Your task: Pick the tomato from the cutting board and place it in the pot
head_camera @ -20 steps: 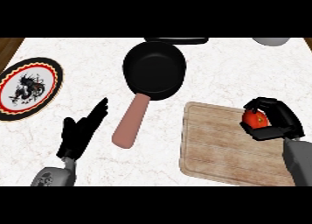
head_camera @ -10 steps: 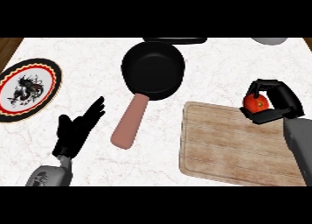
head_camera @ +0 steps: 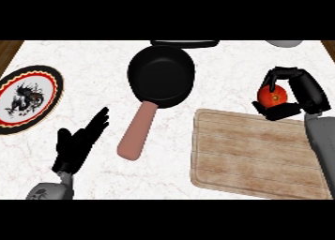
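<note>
White marbled stone makes up the table (head_camera: 218, 61), which fills the view, with strips of brown wood at its far corners. On its right half lies a pale wooden cutting board (head_camera: 256, 152), bare on top. Left of the board's far corner sits a black pan (head_camera: 161, 75) whose pinkish handle points toward the near edge. At the far left lies a plate (head_camera: 24, 100) with a red, yellow and black rim and a dark figure in its white middle. A dark object (head_camera: 185, 42) shows at the far edge behind the pan, and a grey rounded one (head_camera: 287, 43) at the far right; I cannot tell what either is. The right hand (head_camera: 298, 93), over the board's far right corner, curls round the red tomato (head_camera: 272, 96), with fingers above it and thumb below. The left hand (head_camera: 78, 143) rests at the near left with straight, spread fingers, holding nothing.
</note>
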Robot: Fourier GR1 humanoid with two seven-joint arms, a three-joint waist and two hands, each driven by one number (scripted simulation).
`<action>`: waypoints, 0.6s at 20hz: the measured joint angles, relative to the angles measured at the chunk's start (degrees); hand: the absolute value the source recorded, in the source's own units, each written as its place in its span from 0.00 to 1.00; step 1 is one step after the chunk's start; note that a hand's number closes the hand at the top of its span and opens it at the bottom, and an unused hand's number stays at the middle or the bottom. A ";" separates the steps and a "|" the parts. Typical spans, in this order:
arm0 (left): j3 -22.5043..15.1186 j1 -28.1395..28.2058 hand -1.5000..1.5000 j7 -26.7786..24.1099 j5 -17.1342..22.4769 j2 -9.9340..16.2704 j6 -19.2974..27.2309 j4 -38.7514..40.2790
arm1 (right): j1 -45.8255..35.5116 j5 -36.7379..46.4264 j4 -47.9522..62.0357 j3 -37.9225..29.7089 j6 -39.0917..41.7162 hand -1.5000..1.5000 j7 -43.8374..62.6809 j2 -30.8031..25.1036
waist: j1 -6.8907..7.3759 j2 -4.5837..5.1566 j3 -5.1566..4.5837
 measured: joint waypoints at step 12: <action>-0.41 0.03 0.50 0.55 -1.34 -1.56 0.87 -0.67 | -10.42 7.32 -16.41 5.48 -2.44 1.00 23.90 1.50 | 0.47 0.08 0.01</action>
